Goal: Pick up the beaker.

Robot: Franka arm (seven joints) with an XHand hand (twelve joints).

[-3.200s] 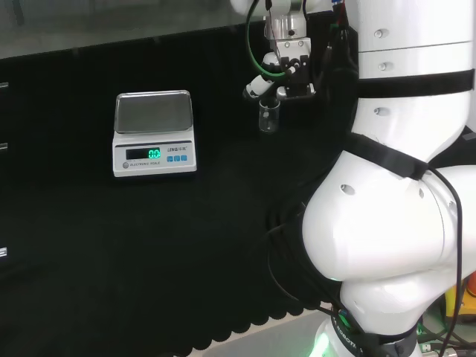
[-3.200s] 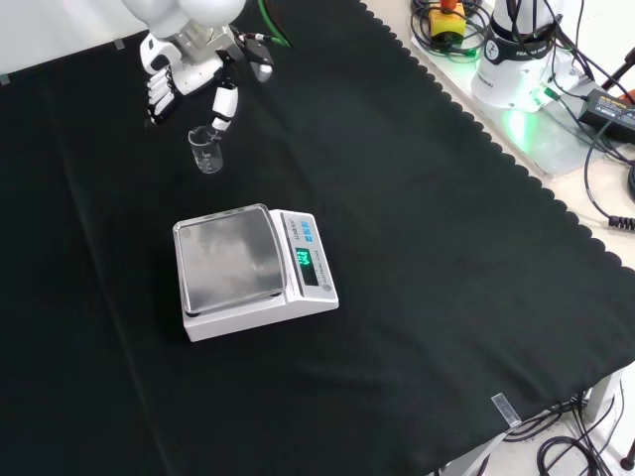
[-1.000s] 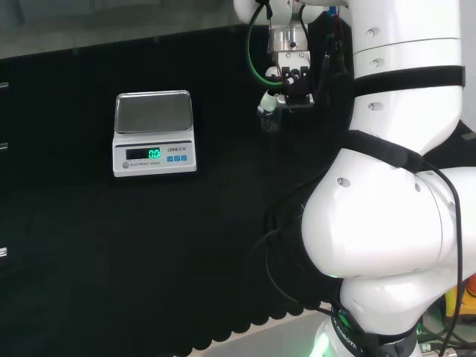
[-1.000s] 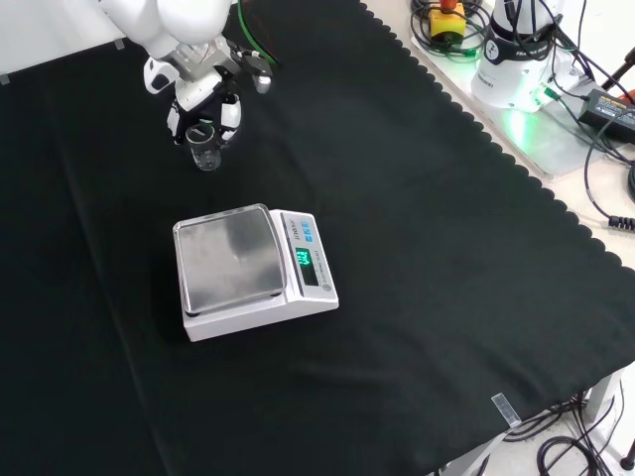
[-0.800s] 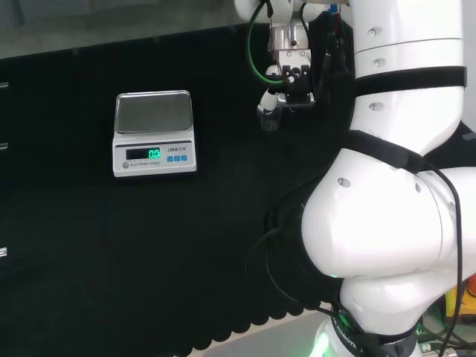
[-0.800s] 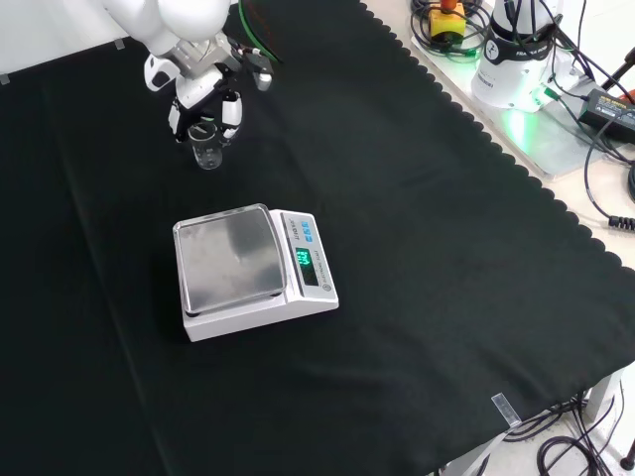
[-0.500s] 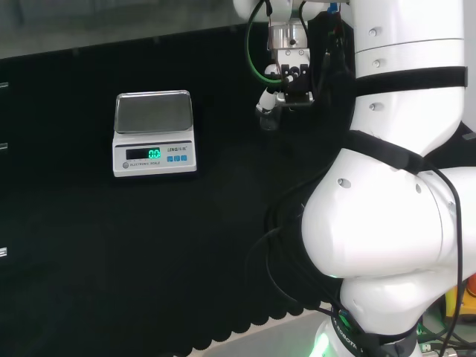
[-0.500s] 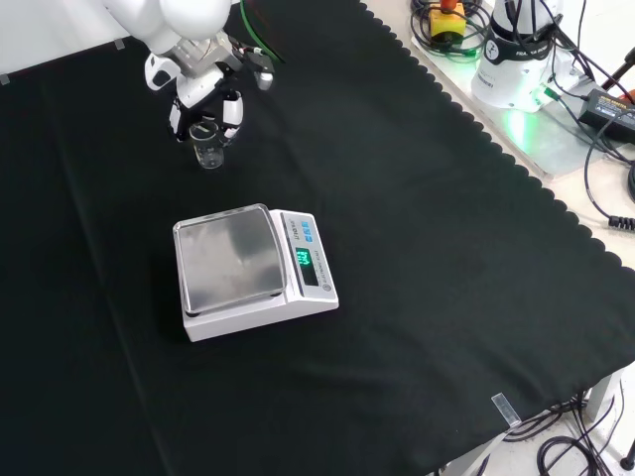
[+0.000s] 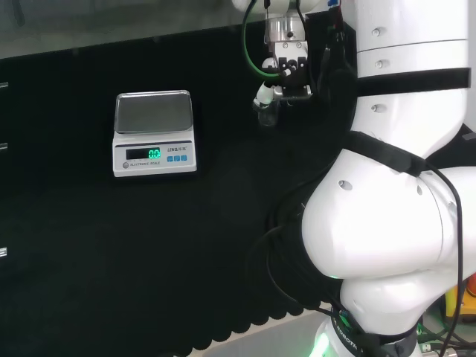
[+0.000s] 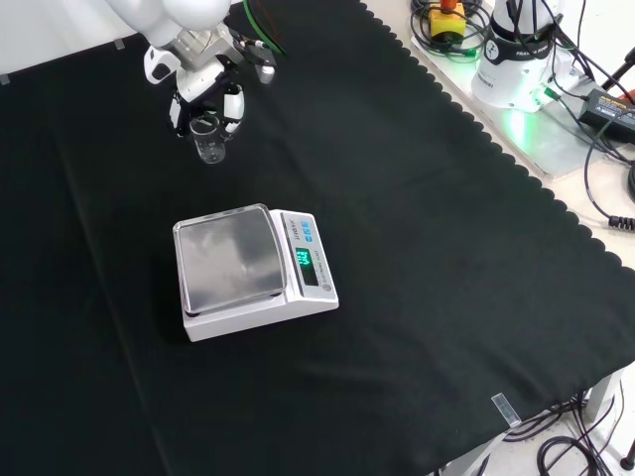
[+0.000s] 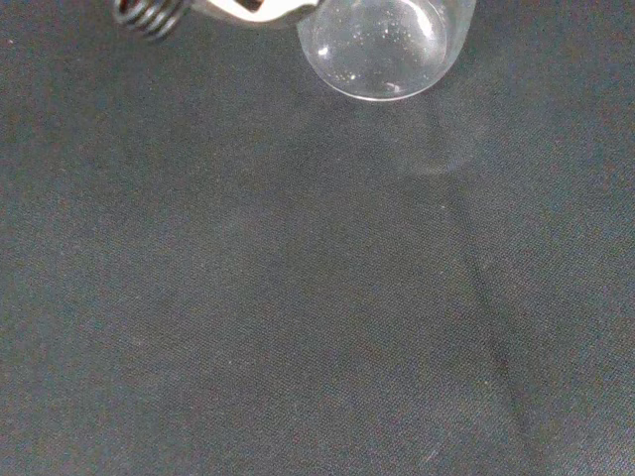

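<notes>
A small clear glass beaker (image 9: 266,113) hangs upright in my hand (image 9: 287,73), a little above the black cloth. In the front view the fingers (image 10: 231,105) and thumb curl round the beaker (image 10: 208,144) just below its rim. The wrist view looks along the hand at the beaker's round base (image 11: 382,45), with a blurred part of the hand (image 11: 230,9) beside it. Nothing I can see lies inside the beaker.
A white digital scale (image 9: 153,134) with a steel pan stands on the cloth, to the left of the beaker in the head view and nearer the camera in the front view (image 10: 248,270). The arm's base and cables (image 10: 516,59) stand beyond the cloth's scalloped edge.
The hand came down over the beaker and its fingers closed round it. Over the last second the hand has risen slightly, with the beaker in it.
</notes>
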